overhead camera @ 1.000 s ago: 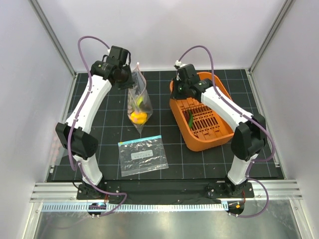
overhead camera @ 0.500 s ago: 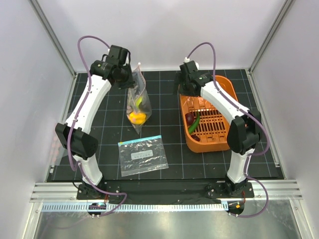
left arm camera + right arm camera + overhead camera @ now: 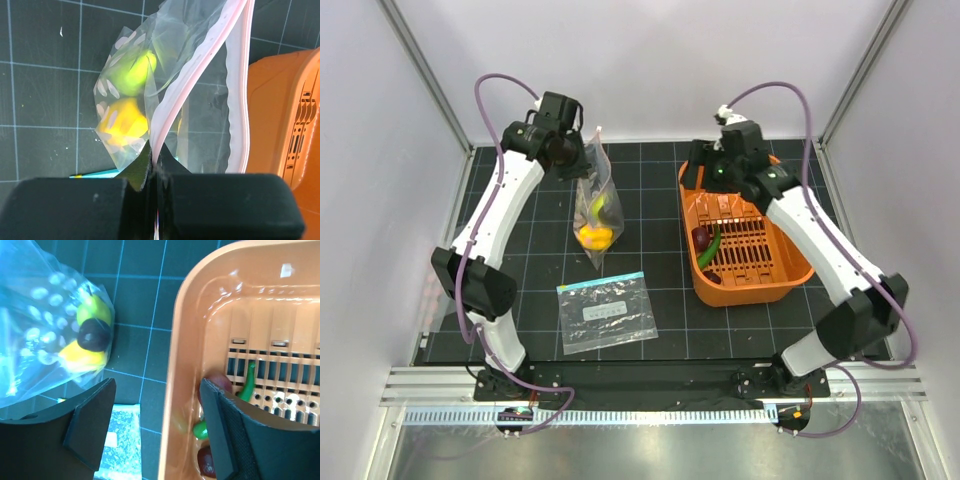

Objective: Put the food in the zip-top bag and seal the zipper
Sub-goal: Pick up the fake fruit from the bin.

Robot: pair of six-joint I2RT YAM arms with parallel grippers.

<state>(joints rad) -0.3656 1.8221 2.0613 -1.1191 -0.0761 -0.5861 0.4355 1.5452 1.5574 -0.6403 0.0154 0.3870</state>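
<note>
Basket (image 3: pixel 760 291) right of zip-top bag (image 3: pixel 597 205)

R wrist view: bag (image 3: pixel 30 315) cut off at left edge, chili (image 3: pixel 248 381) & maroon piece (image 3: pixel 221 381) in basket (image 3: pixel 177 340) partly behind R finger (image 3: pixel 235 440); L wrist view: basket cut at right edge.

Overhead, two wrist close-ups; shared bag (image 3: pixel 596 205)

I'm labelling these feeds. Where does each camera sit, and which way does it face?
Top external: above, behind the bases, looking down; left arm, right arm shown whole.
Left wrist: looks down past the left gripper, shut on the zipper.
Right wrist: looks down over the basket rim past the open right gripper.
All three share the zip-top bag.
</note>
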